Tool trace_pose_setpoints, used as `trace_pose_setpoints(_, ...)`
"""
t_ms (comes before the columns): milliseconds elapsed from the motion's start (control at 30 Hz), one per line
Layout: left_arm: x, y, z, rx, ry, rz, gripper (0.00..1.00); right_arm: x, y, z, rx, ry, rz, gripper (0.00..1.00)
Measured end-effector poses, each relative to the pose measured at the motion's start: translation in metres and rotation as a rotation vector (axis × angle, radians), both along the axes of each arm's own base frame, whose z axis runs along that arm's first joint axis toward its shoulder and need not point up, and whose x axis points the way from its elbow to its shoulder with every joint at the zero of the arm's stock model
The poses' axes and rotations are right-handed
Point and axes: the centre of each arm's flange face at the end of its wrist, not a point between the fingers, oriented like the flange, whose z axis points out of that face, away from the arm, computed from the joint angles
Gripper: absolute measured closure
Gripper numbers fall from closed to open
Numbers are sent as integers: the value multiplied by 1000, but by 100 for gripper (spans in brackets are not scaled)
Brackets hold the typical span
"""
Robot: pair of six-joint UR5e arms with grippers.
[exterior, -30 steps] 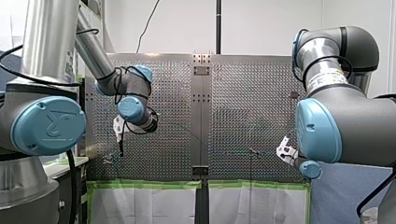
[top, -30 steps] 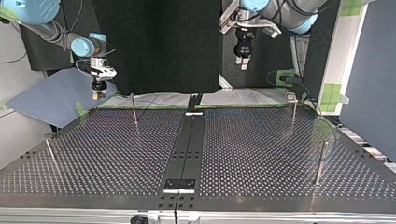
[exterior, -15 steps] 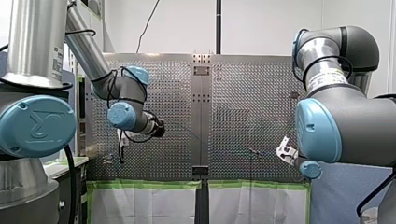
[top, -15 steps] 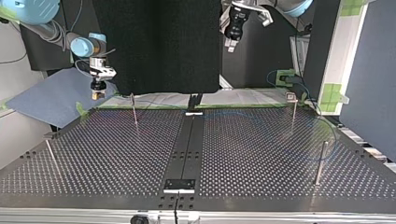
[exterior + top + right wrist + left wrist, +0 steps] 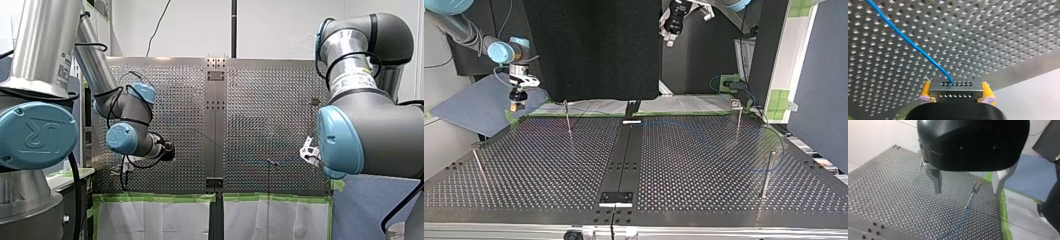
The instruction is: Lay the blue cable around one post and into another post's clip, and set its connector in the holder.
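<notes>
In the right wrist view my right gripper (image 5: 955, 96) is shut on the grey connector (image 5: 955, 88), held between its yellow pads (image 5: 926, 91). The blue cable (image 5: 908, 41) runs from the connector out over the perforated plate. In the top view my right gripper (image 5: 517, 104) hangs beyond the table's far left corner. The cable (image 5: 776, 150) shows faintly there as a loop near the right posts. My left gripper (image 5: 967, 186) is open and holds nothing. It is high above a thin post with a clip (image 5: 972, 195), where the cable (image 5: 961, 221) passes. It shows high up in the top view as my left gripper (image 5: 670, 37).
Thin posts stand on the plate at the far left (image 5: 567, 120), far right (image 5: 738, 122), near right (image 5: 768, 172) and near left (image 5: 478, 165). A black strip (image 5: 624, 160) runs down the middle. Green tape (image 5: 729, 82) and a blue sheet (image 5: 469, 107) lie beyond the far edge.
My left arm has come down and swung, so its gripper now sits higher in the top view. My right gripper has shifted a little to the top view's left, still holding the connector.
</notes>
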Motion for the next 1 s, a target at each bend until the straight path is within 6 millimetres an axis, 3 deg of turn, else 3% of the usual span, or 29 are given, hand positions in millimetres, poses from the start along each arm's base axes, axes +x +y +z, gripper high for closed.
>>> trace_pose_setpoints(467,12,-8,9,-76,-106,0,0,5,-3,70,-55,-6,-9,100)
trace_pose_setpoints(1000,24,-16,21,-159,-214,4,0,28,9,142,-72,36,23,100)
